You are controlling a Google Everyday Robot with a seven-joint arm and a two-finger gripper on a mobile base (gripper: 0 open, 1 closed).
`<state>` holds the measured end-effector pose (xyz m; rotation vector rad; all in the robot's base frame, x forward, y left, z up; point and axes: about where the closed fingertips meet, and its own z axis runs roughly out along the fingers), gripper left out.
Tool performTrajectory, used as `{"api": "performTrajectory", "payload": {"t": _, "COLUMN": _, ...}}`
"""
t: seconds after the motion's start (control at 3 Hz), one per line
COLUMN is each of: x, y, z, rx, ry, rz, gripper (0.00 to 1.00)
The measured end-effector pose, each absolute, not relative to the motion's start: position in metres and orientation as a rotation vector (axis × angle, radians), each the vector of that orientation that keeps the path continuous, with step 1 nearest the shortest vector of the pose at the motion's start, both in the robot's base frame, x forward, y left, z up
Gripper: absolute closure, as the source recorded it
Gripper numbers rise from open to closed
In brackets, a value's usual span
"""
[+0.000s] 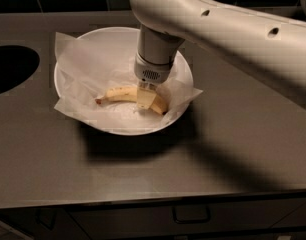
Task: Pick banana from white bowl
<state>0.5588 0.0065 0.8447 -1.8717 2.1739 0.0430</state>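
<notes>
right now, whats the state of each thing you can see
banana, unpeeled, lying on the paper in the bowl
bowl, upright on the counter, lined with paper
paper, crinkled, corners sticking out over the rim
gripper, down in the bowl at the banana's right half
counter, holding the bowl, dark round hole at its left end

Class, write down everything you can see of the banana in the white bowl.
The banana is pale yellow with brown speckles, curved, with a dark end pointing left. It lies flat on crinkled white paper inside the white bowl. The gripper reaches it from above at its right half, covering part of it.
</notes>
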Motion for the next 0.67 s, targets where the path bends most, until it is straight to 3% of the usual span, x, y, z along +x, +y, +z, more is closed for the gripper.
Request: {"api": "performTrajectory", "payload": {"t": 0.67, "x": 0.5562, "y": 0.0103, "z": 0.854, "rx": -1.871, "ry": 2.156, "rz": 0.005, "gripper": 0.63}}
